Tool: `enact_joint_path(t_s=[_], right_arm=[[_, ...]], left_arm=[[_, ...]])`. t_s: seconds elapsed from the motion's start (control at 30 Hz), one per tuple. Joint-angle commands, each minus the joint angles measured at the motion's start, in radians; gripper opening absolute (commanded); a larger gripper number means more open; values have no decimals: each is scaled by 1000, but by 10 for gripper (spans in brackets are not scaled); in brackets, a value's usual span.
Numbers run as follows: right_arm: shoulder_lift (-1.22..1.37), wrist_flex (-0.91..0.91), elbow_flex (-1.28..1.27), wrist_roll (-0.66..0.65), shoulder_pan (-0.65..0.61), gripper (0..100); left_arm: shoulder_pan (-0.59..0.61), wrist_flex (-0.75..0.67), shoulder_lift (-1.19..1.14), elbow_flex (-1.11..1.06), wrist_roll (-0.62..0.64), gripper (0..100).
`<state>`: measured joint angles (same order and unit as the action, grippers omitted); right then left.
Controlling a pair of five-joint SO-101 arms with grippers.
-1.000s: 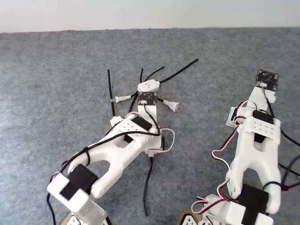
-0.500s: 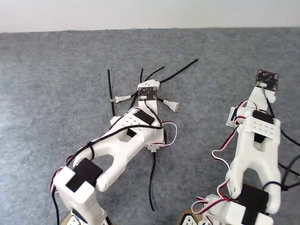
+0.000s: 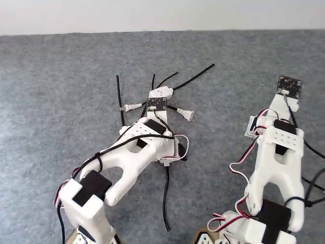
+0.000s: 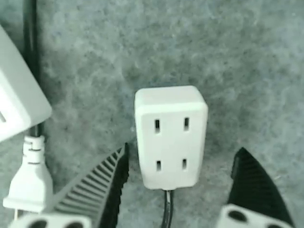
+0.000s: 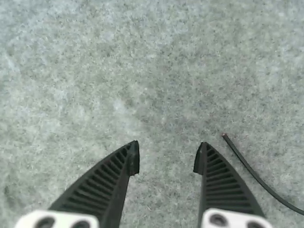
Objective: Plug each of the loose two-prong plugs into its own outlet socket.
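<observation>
A white outlet block [image 4: 171, 135] with two pairs of slots lies on the grey carpet, its black cord running back under my left gripper [image 4: 183, 150]. That gripper is open, one finger on each side of the block without touching it. Beside it lie a second white outlet [image 4: 19, 104] and a loose white two-prong plug [image 4: 28, 185] on a black cable. From above, my left arm [image 3: 147, 142] covers most of the outlet cluster [image 3: 161, 91]; one plug [image 3: 131, 107] lies left of it, another plug [image 3: 187, 115] right. My right gripper [image 5: 168, 144] is open over bare carpet.
Several black cables [image 3: 193, 76] fan out from the outlets toward the back. A loose cable [image 3: 166, 203] trails toward the front between the arms. A black cable end [image 5: 256, 175] lies near the right gripper. The right arm [image 3: 277, 152] stands at the far right.
My left arm has pushed a little forward over the outlets, and the trailing black cable at the front has swung to the right. The right arm has not moved.
</observation>
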<state>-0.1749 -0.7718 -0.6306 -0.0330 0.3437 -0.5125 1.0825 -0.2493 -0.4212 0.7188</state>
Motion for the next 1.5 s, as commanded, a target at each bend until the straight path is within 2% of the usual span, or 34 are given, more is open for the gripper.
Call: enact_joint_path(t_s=[0.0,0.13,0.23,0.33,0.43,0.53,0.67,0.73,0.83,0.9,1.07,1.23,1.47], right_arm=[[-2,19,8,-9,-16,197],[-2,19,8,-9,-28,197],[-2,19,8,-11,-30,197],[-2,19,8,-11,-30,193],[-2,19,8,-11,-30,126],[-2,19,8,-26,-31,43],[-1,19,2,-92,-68,14],[-1,31,-9,-104,-90,14],[-1,36,-21,-146,-134,14],[-1,13,-20,-172,-177,13],[-2,-21,-2,-221,-282,8],[-2,-7,3,-318,-392,9],[53,41,51,-367,-490,9]], left_arm=[[11,34,91,22,11,330],[20,98,230,15,5,331],[60,75,327,-31,-2,332],[103,51,433,-77,-78,332],[140,23,543,-136,-153,332],[143,-29,654,-228,-193,331],[180,-138,795,-378,-198,330],[233,-198,859,-449,-196,325],[347,-267,925,-519,-203,259],[414,-302,945,-550,-206,187],[537,-416,945,-634,-302,17],[628,-511,944,-690,-301,15],[724,-529,873,-657,-301,15]])
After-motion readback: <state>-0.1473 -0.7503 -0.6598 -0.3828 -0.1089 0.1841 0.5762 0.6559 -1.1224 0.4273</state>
